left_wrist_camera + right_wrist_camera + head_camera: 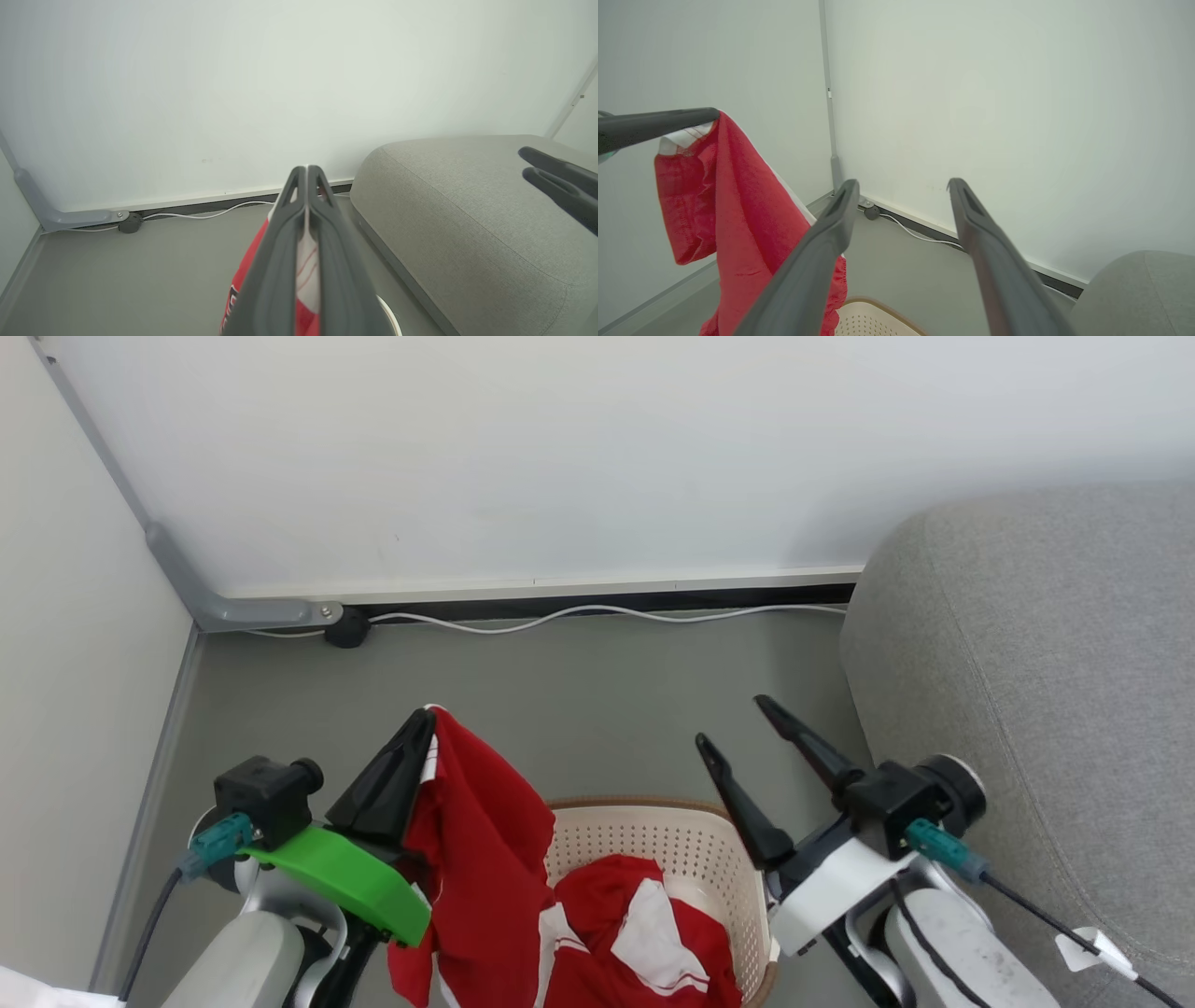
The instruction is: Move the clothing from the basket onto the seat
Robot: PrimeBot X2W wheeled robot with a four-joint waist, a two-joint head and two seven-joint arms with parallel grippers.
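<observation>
Clothing (485, 840) hangs half out of the basket (691, 840), pinched tight in our left tool (428, 714). Right tool (730, 720) gapes, holding nothing. We're mid-lift, we reckon. Next up: raise it clear and swing it right onto the seat (1027, 644).

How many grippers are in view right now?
2: the left gripper, shut on the clothing, raised left of the basket; the right gripper, open, at its right edge, near the seat.

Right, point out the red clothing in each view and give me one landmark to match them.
Head view: lower centre, clothing hanging from the shut left tool into the basket.
Left wrist view: bottom centre, clothing pinched in that tool.
Right wrist view: left side, clothing dangling.
Shared landmark: the white cable along the wall.
</observation>
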